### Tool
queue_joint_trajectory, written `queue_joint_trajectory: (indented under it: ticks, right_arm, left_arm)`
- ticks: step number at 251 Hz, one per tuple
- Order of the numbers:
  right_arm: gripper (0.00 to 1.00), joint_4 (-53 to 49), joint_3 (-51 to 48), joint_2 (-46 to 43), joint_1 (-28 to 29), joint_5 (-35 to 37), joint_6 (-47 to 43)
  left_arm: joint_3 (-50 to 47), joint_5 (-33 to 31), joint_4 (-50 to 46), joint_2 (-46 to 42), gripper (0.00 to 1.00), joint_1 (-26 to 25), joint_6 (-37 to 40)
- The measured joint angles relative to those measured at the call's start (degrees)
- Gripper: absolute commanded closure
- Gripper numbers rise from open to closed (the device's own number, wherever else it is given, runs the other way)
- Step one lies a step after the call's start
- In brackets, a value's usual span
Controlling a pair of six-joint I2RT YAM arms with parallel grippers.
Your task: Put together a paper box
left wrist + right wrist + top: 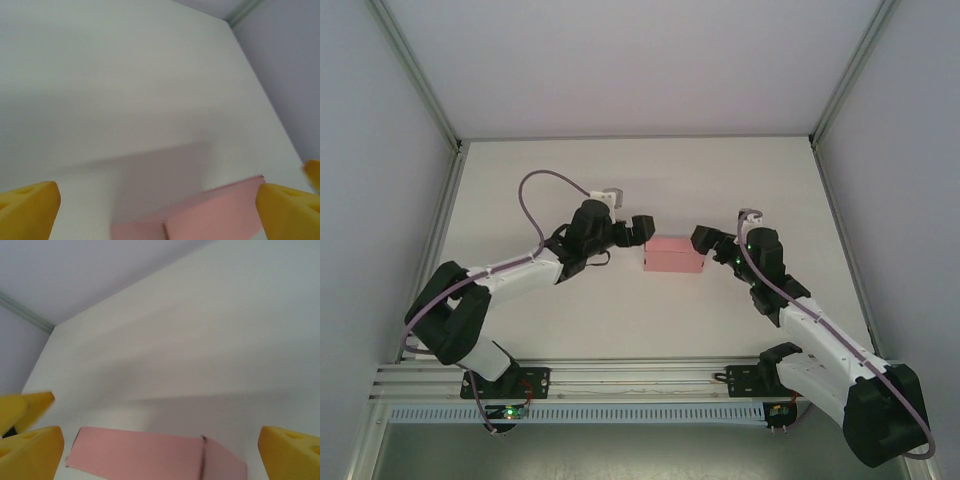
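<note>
Since the paper box [674, 256] is sitting mid-table, right btwn the two arms, both claws are flanking it. The left gripper [640, 229] is hovering just beside its far-left corner and the right gripper [704, 239] just beside its far-right corner, neither touching afaict. Both are standing wide open w/ nothing in them. In the wrist views the yellow pads [30, 210] are sitting way out at the frame edges, w/ pink card lying low btwn them.

Handling-wise I'm guessing it's super light, thin card, so it's prob going to be sliding on the white table [570, 180] at the slightest nudge. Folded edges are likely giving it some stiffness, but the flat faces are looking like they'd be denting under a hard pinch. Surface is looking matte, so not that slippery imo.

Where to grab: I'm leaning toward the short ends or a folded edge, w/ a gentle squeeze and the other claw bracing the far end. Can't tell if any flap is sitting untucked.
</note>
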Motion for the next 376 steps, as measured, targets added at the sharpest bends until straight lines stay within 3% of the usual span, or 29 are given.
queue_joint_trajectory:
  ticks: [31,80,140,209,238,276,310,376]
  right_arm:
    - [0.02,-5.2,6.9,3.1,0.2,-8.1,-17.2]
    - [0.01,-16.7,18.7,15.2,1.2,-18.1,-43.3]
    - [0.02,-32.7,32.1,30.4,8.6,-14.4,-65.4]
    - [0.02,-44.1,42.5,42.3,10.0,-5.5,-73.6]
    - [0.08,-48.5,45.2,45.6,10.0,-3.9,-75.5]
    - [0.25,-53.1,46.1,47.3,10.0,-1.9,-76.9]
    - [0.56,-55.4,47.2,48.0,10.0,-1.0,-77.5]
    - [0.69,-55.7,47.6,47.7,10.4,1.9,-77.1]
  left_arm:
    - [1.7,-3.5,-6.8,-2.9,0.00,4.6,1.0]
    - [0.2,-9.1,-14.7,-7.1,0.00,12.2,1.6]
    - [-4.9,-14.4,-20.3,-12.5,0.00,13.6,2.9]
    - [-9.4,-17.4,-22.0,-17.9,0.00,14.8,3.6]
    - [-10.6,-18.2,-22.0,-19.5,0.00,15.0,3.7]
    - [-12.2,-18.8,-22.2,-21.5,0.00,15.4,3.8]
    - [-12.9,-19.2,-22.2,-22.3,0.00,15.5,3.9]
    - [-13.7,-19.8,-22.3,-23.8,0.00,15.5,4.0]
